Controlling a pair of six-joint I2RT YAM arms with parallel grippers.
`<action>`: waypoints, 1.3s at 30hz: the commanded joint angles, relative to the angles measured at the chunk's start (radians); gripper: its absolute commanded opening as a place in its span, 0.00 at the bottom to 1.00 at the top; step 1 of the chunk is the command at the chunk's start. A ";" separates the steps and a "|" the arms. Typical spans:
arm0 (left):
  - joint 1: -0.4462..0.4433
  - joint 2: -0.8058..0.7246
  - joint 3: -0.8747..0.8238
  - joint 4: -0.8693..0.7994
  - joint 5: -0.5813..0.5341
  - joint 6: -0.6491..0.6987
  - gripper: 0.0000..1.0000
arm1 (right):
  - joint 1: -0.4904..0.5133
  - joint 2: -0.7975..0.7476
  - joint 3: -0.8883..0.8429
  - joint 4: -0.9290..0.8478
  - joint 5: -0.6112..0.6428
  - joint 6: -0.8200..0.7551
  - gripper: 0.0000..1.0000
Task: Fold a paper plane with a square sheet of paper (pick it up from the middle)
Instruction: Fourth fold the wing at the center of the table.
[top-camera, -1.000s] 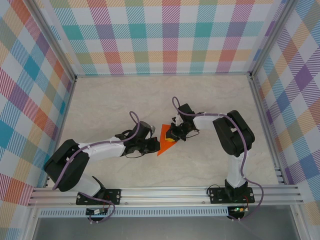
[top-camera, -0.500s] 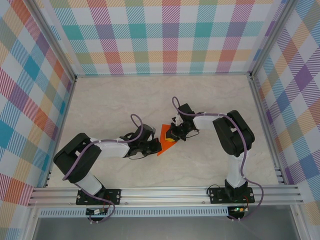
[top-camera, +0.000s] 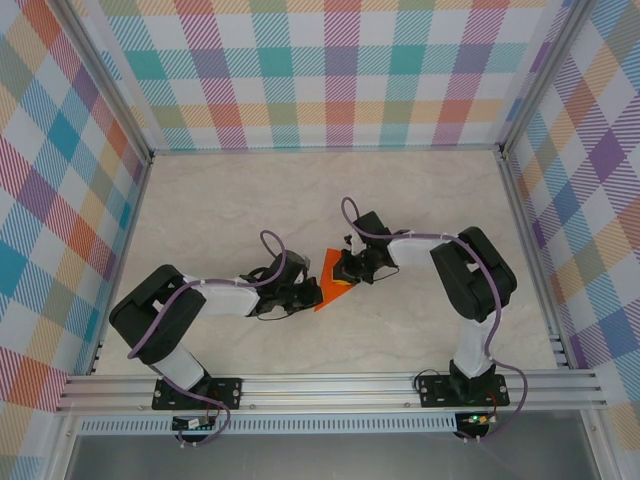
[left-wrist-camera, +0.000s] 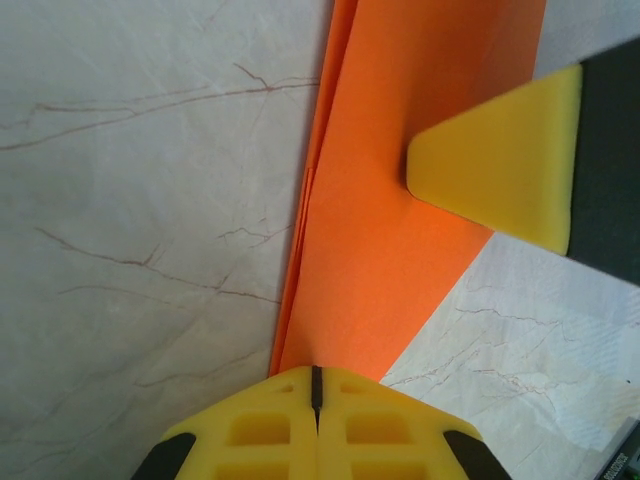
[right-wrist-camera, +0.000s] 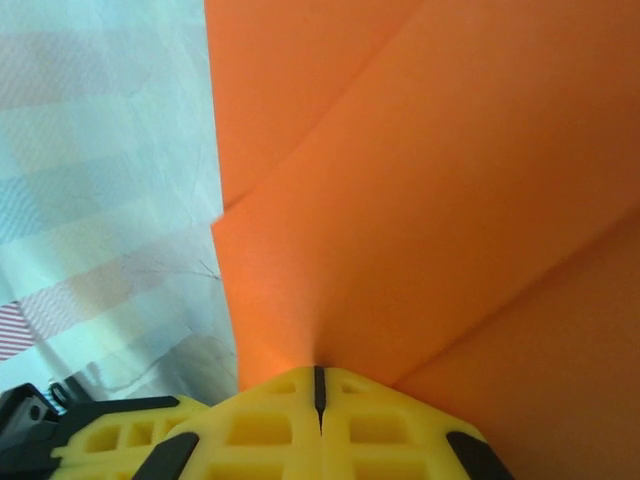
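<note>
While both arms' fingers (left-wrist-camera: 250, 430) seemingly pinch paper (left-wrist-camera: 390, 250) edges, bare table (top-camera: 250, 200) surrounds.

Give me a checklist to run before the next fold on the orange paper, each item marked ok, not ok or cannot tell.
1. Left hand shut on the thin bright orange paper sheet: ok, the paper's narrow end runs into its closed fingertips.
2. Right hand shut on the paper: ok, the sheet puckers into its closed fingertips.
3. Hands apart on the paper: ok, orange shows between them in the top view.
4. Creases present: ok, layered edges show along one side.
5. Layers lined up: cannot tell.
6. Paper lifted off the marble-patterned table: cannot tell.
</note>
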 joint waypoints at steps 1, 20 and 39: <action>-0.016 0.036 -0.034 -0.139 -0.047 0.003 0.00 | 0.027 -0.069 -0.038 0.002 0.068 -0.054 0.02; -0.017 0.028 -0.031 -0.154 -0.037 0.015 0.00 | 0.099 0.001 -0.037 0.065 0.050 -0.056 0.01; -0.017 0.038 -0.050 -0.268 -0.020 0.024 0.00 | -0.071 0.079 0.040 0.057 0.143 -0.102 0.01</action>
